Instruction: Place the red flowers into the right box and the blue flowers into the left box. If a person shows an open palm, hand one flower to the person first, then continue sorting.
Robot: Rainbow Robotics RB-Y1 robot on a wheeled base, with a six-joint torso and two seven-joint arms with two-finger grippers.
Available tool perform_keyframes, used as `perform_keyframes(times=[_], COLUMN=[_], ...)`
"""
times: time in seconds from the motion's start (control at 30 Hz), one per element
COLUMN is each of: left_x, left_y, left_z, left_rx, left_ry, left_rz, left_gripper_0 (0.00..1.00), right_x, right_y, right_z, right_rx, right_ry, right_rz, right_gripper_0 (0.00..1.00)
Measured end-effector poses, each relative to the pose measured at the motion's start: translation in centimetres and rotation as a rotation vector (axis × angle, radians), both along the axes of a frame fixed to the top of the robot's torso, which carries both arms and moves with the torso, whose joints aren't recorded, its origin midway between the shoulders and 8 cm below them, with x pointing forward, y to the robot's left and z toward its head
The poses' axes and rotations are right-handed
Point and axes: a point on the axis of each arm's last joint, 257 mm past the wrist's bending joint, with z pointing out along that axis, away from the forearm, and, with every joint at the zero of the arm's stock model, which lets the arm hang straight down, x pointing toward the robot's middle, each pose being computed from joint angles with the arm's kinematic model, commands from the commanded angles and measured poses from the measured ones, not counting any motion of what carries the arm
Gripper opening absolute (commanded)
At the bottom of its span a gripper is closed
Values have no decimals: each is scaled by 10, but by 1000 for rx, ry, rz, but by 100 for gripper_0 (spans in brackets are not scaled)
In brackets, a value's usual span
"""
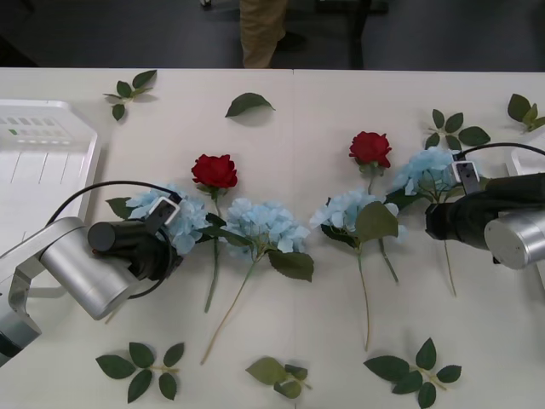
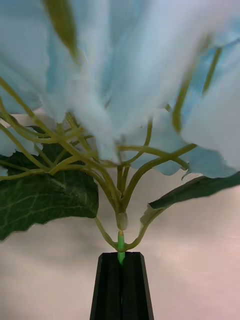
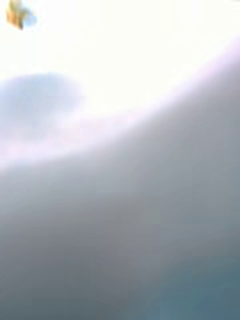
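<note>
Right gripper (image 2: 121,260) is clenching the stem of a blue flower (image 1: 428,170) at the table's 3 o'clock side.
Its stem is running toward 6 o'clock; the left box (image 1: 81,162) is lying far at 9 o'clock. Left gripper (image 1: 166,223) is over another blue flower (image 1: 170,213); I cannot tell its fingers.

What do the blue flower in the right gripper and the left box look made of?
Blue flower: likely fabric petals, matte, on glossy moulded plastic stems; the right gripper is shut on its stem. Left box: translucent white plastic, smooth, with a rounded rim.
</note>
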Motion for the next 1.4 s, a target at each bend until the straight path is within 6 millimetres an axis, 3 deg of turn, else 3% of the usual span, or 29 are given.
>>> perform_keyframes(times=[0.1,0.27,0.37,0.53,0.7,0.77,0.83,0.87,1.13,1.4], left_x=[0,1,-1,-13,-26,-26,-26,-27,-30,-28], left_y=[0,0,0,11,22,23,22,22,19,22], left_z=[0,0,-1,-6,-11,-11,-11,-11,-14,-14], left_rx=[-2,-2,-17,-70,-22,-18,-19,-20,-8,6], left_ry=[-2,-3,9,68,89,90,90,90,92,84], left_rz=[-1,-1,1,24,-6,-9,-9,-10,-25,-26], left_gripper_0=[100,100,100,100,100,100,49,0,0,0], right_x=[3,8,5,-12,-29,-32,-35,-37,-44,-57], right_y=[33,91,115,158,199,207,214,218,252,276], right_z=[24,103,146,204,258,268,275,278,291,276], right_rx=[103,301,369,547,847,878,869,859,912,926], right_ry=[-28,-134,-199,-256,-281,-304,-343,-364,-388,-336], right_rz=[38,127,198,296,347,375,427,454,521,556], right_gripper_0=[0,0,0,0,0,0,0,0,0,0])
